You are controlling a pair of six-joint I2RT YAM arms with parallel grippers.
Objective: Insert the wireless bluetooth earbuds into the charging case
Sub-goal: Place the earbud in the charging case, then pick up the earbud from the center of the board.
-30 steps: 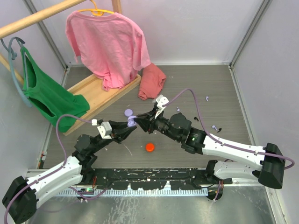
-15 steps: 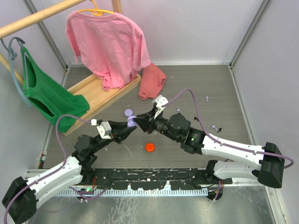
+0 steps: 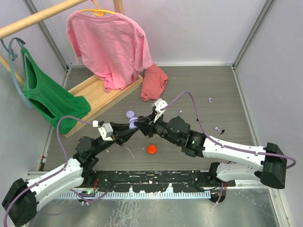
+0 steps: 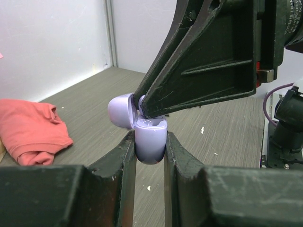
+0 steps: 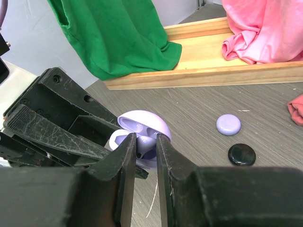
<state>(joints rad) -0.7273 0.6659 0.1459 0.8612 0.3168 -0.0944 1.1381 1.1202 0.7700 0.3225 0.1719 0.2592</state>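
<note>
Two grippers are meeting at the case (image 4: 150, 144): my left gripper (image 4: 150, 137) is clamping it lid-open to steady it, my right gripper (image 5: 144, 140), pinched almost closed, is probing inside, and loose earbuds (image 3: 218, 128) are lying well to its right.

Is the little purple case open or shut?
Open. The purple case has its lid tipped back off the base, and the right gripper reaches right into the opening.

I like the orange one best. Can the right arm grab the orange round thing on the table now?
Probably not just yet. The right fingers are shut at the open lavender case that the left fingers hold. The orange puck lies bare close by, so later, likely yes.
</note>
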